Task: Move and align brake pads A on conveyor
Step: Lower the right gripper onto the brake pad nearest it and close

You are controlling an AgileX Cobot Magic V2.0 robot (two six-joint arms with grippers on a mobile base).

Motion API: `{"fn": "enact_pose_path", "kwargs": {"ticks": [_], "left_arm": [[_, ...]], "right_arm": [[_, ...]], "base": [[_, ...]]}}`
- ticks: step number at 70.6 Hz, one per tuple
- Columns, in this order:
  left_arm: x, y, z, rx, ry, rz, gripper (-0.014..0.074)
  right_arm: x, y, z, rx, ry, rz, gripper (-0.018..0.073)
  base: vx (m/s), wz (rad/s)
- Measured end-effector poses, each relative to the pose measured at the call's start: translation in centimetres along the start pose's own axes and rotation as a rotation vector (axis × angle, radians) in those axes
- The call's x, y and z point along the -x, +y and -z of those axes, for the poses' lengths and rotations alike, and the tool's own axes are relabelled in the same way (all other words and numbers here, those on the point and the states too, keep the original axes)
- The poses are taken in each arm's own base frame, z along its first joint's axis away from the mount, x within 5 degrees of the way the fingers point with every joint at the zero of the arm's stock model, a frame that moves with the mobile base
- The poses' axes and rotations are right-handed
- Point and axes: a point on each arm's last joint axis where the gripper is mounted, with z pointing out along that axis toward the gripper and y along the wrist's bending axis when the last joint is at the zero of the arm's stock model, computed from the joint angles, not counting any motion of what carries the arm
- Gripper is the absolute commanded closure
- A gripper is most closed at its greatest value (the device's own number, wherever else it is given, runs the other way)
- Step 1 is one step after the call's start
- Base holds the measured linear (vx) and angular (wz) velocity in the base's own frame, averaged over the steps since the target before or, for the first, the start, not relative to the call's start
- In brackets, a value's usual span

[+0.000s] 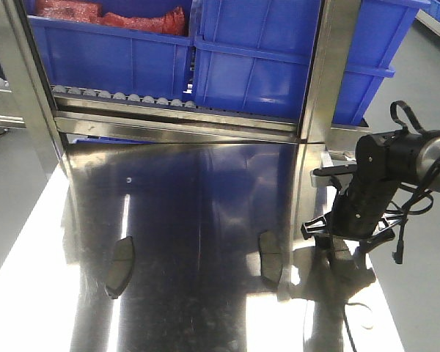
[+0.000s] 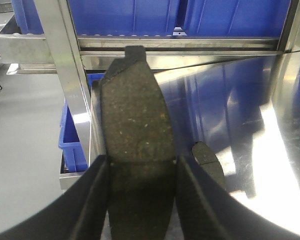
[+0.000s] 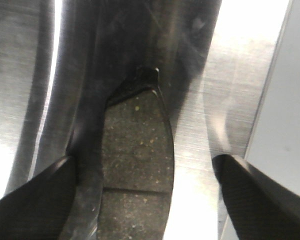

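Left gripper (image 2: 142, 162): clamped on held pad (image 2: 132, 110), carry pending. Right gripper (image 3: 145, 162): apart, astride table pad (image 3: 137, 145); should close next.

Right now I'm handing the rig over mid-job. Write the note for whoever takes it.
Left hand: shut on the held pad, up off the steel table.
Right hand: open, fingers either side of a second pad lying flat on the table, not yet gripped.
Front view: a left pad and a right pad lie flat on the table; they may be ones already listed.
Done: no pad seen on the conveyor, which is in view.
Left: grip, move and align every pad.
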Motion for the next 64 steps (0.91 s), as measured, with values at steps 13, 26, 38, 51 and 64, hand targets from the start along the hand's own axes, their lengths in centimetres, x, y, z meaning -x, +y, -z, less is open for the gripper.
{"fn": "enact_pose_path", "kwargs": {"ticks": [13,26,38,51,64], "left_arm": [[0.00,0.00,0.00,0.000,0.000,0.000,0.0451],[0.00,0.00,0.00,0.000,0.000,0.000,0.0451],[0.00,0.00,0.00,0.000,0.000,0.000,0.0451],[0.00,0.00,0.00,0.000,0.000,0.000,0.0451],[0.00,0.00,0.00,0.000,0.000,0.000,0.0451]], "right_arm": [[0.02,0.01,-0.03,0.001,0.000,0.002,0.0090],[0.00,0.02,-0.03,0.002,0.003,0.001,0.0199],[-0.05,0.03,-0.03,0.003,0.009,0.003,0.0323],[-0.16,0.01,0.28,0.002,0.012,0.017,0.0423],[-0.18,0.00,0.44,0.002,0.010,0.019,0.0465]], "base": [[0.00,0.00],[0.00,0.00],[0.00,0.00],[0.00,0.00],[0.00,0.00]]}}
